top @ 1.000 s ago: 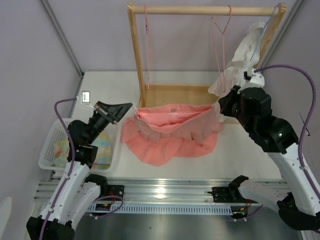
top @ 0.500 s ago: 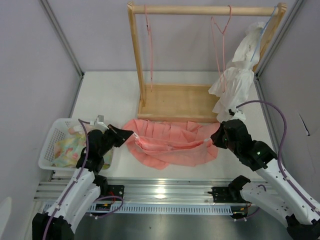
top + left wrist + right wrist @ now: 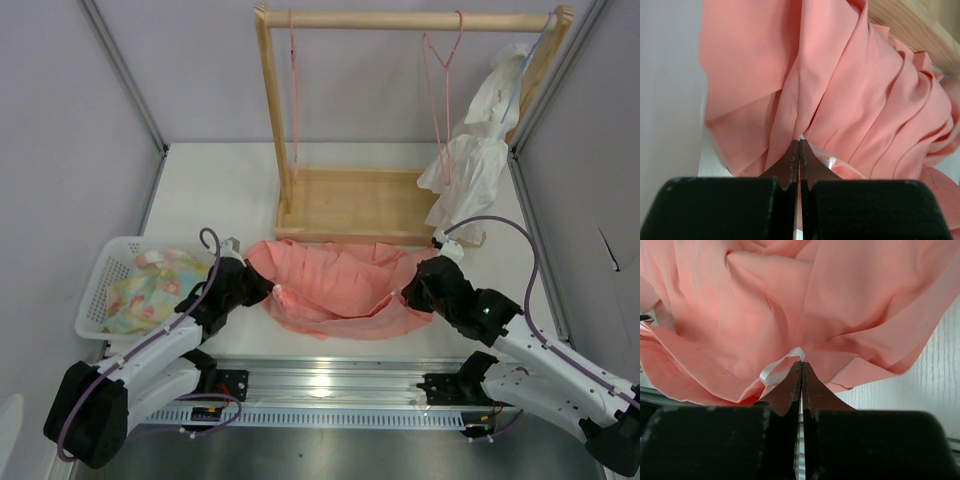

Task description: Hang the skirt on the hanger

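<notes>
Two hands pinch the skirt (image 3: 340, 285), one at each end; the left hand (image 3: 258, 288) and the right hand (image 3: 415, 290) are both shut tight on it. It lies bunched on the desk (image 3: 220, 190) before the wooden rack (image 3: 400, 18). The pink hanger (image 3: 438, 80) hangs bare, so the hanging is not done yet. A second ago the skirt was stretched higher; now it sits lower, nearer the front of the desk.

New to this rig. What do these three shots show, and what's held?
Two robot arms sit at the near table edge. The wide picture looks down from above and behind them; the other two come from cameras on each wrist. The left gripper and right gripper are both shut, pinching opposite ends of the salmon skirt, which sags onto the table. Behind stands a wooden rack with two pink hangers and a white garment. A basket holds patterned cloth.
</notes>
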Motion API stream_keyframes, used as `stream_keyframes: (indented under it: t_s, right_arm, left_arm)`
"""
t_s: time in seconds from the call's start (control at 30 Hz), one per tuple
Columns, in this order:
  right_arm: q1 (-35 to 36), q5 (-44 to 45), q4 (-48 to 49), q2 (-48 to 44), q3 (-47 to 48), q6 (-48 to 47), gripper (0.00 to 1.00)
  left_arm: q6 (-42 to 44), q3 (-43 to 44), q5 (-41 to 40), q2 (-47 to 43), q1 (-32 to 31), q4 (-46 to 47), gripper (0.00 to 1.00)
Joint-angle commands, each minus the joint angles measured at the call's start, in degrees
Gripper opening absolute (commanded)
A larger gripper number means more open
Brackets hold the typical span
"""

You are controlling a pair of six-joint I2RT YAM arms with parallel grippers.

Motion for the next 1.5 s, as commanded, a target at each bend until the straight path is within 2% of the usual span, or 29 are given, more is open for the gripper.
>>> stream_keyframes:
  t_s: [0.0,0.17,0.3,0.53,0.83,1.07,1.13,1.33,1.47]
  right_arm:
    - [1.9,3.0,3.2,0.4,-0.8,2.3,0.00]
    - [2.8,4.2,2.3,0.4,-2.7,4.5,0.00]
    - [3.0,5.5,1.1,-0.3,-1.9,4.6,0.00]
    - [1.2,9.8,-3.5,2.1,9.3,-1.2,0.00]
    - [-1.8,8.7,-1.4,5.5,19.3,-7.6,0.00]
    - [-2.3,9.0,0.5,9.3,25.3,-10.9,0.00]
    - [-3.0,8.8,0.7,9.8,26.6,-11.7,0.00]
    - [-4.6,6.2,2.4,10.7,22.8,-11.3,0.00]
    - [-5.4,4.3,5.0,11.0,18.0,-10.2,0.00]
  left_arm:
    - [3.2,2.7,-5.0,1.9,-1.1,-0.9,0.00]
    - [4.2,1.6,-5.9,0.8,-2.5,-1.4,0.00]
    - [6.0,2.2,-5.3,-3.6,-2.7,-2.3,0.00]
    - [12.4,11.7,-1.4,-4.6,-3.0,-3.6,0.00]
    - [16.2,15.2,4.9,-3.4,-3.4,0.1,0.00]
    - [15.4,18.3,-3.8,-1.2,-3.4,-1.9,0.00]
    - [15.4,18.9,-4.0,0.4,-3.3,-1.8,0.00]
    - [15.4,20.7,-2.1,8.8,-2.9,-0.9,0.00]
    - [14.9,20.7,2.0,12.1,-2.9,4.3,0.00]
